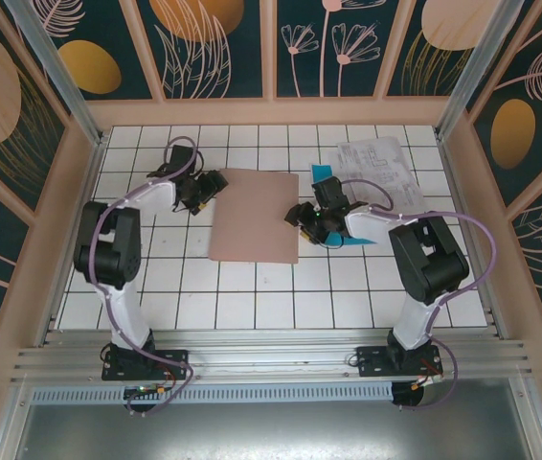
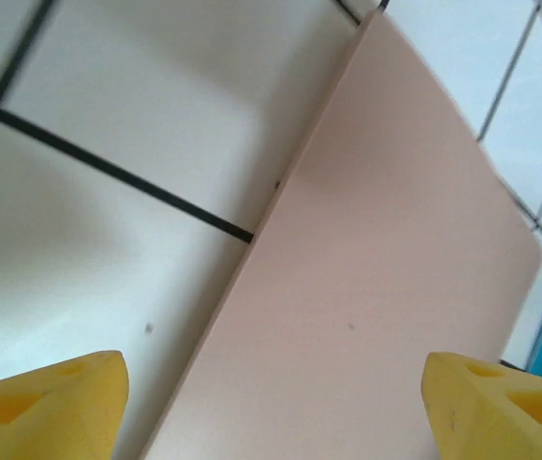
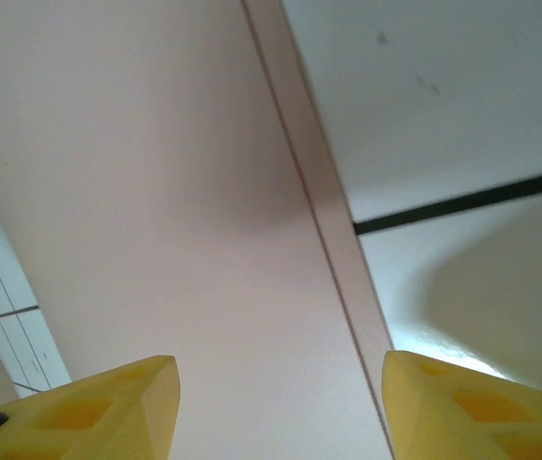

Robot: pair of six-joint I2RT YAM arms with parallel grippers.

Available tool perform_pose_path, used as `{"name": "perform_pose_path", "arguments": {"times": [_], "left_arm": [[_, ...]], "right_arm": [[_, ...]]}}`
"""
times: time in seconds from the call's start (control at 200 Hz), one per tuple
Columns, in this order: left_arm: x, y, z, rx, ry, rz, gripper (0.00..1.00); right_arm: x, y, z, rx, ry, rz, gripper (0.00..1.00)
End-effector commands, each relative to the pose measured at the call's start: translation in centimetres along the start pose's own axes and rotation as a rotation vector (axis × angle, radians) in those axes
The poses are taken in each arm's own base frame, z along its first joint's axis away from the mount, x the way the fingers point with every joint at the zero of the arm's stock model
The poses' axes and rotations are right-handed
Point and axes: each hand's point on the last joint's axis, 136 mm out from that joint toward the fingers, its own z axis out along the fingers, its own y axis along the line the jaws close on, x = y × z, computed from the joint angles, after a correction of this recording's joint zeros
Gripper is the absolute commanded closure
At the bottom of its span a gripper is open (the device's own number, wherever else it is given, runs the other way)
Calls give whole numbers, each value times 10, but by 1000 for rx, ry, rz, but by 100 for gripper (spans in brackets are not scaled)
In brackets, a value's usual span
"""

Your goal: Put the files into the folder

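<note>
Desk (image 1: pixel 156 287): white tiles with black grid lines; it carries everything, and both arms reach over it from the near edge.
Folder (image 1: pixel 255 216): lies flat and closed in the middle of the desk, between the two arms, so each arm can reach one long edge.
Files: not yet inside. The white printed sheets (image 1: pixel 383 169) lie at the far right of the desk, apart from the folder. The cyan sheet (image 1: pixel 325 173) is just beside the folder's far right corner, partly hidden under the right arm.
Left hand (image 1: pixel 211 185): at the folder's left edge near the far corner. In its wrist view the yellow fingertips (image 2: pixel 51 407) stand wide apart with that edge running between them; nothing is pinched.
Right hand (image 1: pixel 297 215): at the folder's right edge. Its fingertips (image 3: pixel 94 412) stand moderately apart, holding nothing. A narrow strip shows along this edge, as if the cover sits a little back from the lower leaf.
Why so, as I judge: the hands sit on opposite edges so one can steady the folder while the other lifts the cover.
Step in hand: opening the folder; the sheets come after.
Risk: thin card flat on tile is hard to catch; both leaves may lift together.
</note>
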Motion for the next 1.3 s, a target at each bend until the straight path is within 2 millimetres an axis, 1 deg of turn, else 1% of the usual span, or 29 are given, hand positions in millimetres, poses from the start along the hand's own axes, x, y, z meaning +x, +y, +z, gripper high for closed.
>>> {"name": "perform_pose_path", "arguments": {"times": [0.0,0.055,0.08,0.095,0.12,0.205,0.265,0.29,0.405,0.545,0.686,0.951,1.121,1.296], "left_arm": [[21,-8,-31,9,-8,-30,19],[42,-12,-34,20,27,-30,19],[52,-10,-31,14,50,-35,19],[56,-15,-38,33,49,-36,19],[65,-16,-40,40,62,-41,18],[95,-12,-43,62,107,-98,18],[108,-12,-47,88,122,-131,18],[116,-5,-46,81,134,-147,17],[133,4,-51,90,157,-180,16],[151,13,-51,81,193,-196,15],[164,20,-49,76,215,-217,14],[169,25,-47,69,223,-227,14],[172,29,-44,77,229,-250,14],[175,24,-41,132,225,-302,17]], "right_arm": [[-7,11,-6,2,-25,-42,41],[-7,12,-3,3,-20,-41,41],[-8,11,-1,4,-17,-42,41],[-8,13,0,3,-16,-44,41],[-9,13,1,3,-15,-45,41],[-12,17,5,4,-12,-56,41],[-14,16,9,9,-7,-57,41],[-14,17,11,9,-4,-59,41],[-16,20,15,5,1,-62,41],[-16,14,20,25,2,-63,41],[-15,8,25,35,7,-59,42],[-15,5,30,43,11,-59,42],[-11,-6,34,69,23,-45,42],[-5,-23,37,122,38,-28,42]]}}
